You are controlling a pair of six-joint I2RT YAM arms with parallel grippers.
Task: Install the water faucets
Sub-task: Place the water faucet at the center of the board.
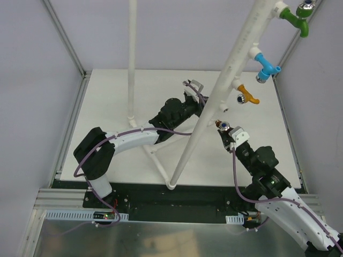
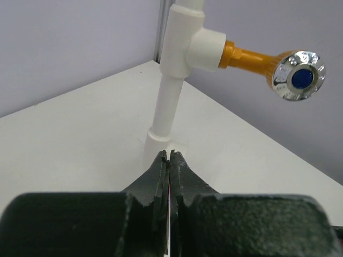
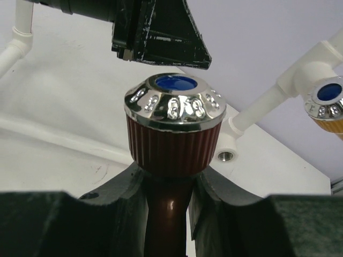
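The right gripper (image 3: 167, 181) is clamped on the neck of the brown faucet (image 3: 174, 134). It holds the faucet knob-up just beside the open socket (image 3: 226, 156) of the pipe frame (image 1: 236, 59), above the right half of the table (image 1: 107, 107). The left gripper (image 2: 169, 160) has its jaws pressed together, empty. The orange faucet (image 1: 247, 96), blue faucet (image 1: 266, 68) and green faucet (image 1: 295, 20) sit on the pipe toward the far right corner.
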